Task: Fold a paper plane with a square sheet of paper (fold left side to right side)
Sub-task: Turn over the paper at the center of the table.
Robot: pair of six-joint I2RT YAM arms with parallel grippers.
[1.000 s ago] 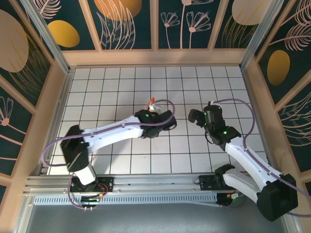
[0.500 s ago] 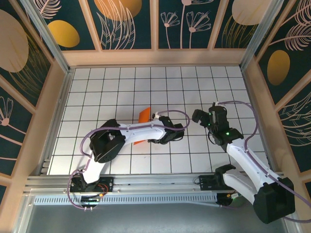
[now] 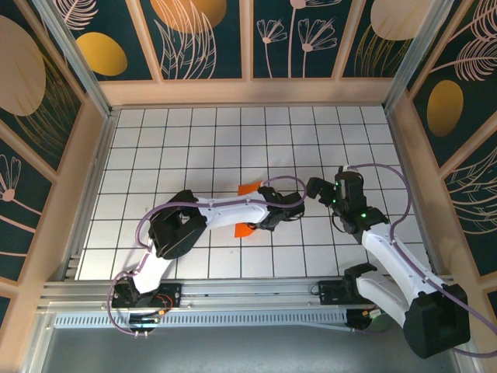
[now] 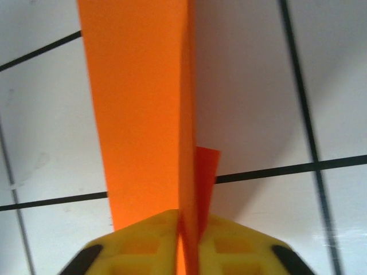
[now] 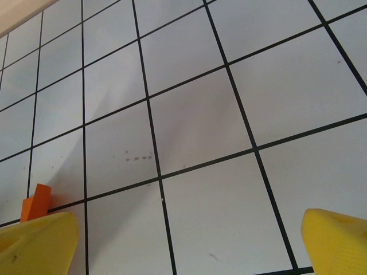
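One folded paper (image 4: 143, 114), mid-frame, seemingly pinched in L gripper (image 4: 184, 226); R gripper (image 5: 189, 223) spread wide, holding nothing.

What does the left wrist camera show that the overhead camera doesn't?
Left wrist view: a close-up of the folded orange paper pinched between the yellow fingers of the left gripper, with a sharp fold edge and a darker layer behind it. Overhead view: the left arm reaching across, the right arm with the right gripper close by, and the patterned walls. Both: orange paper against the white gridded table.
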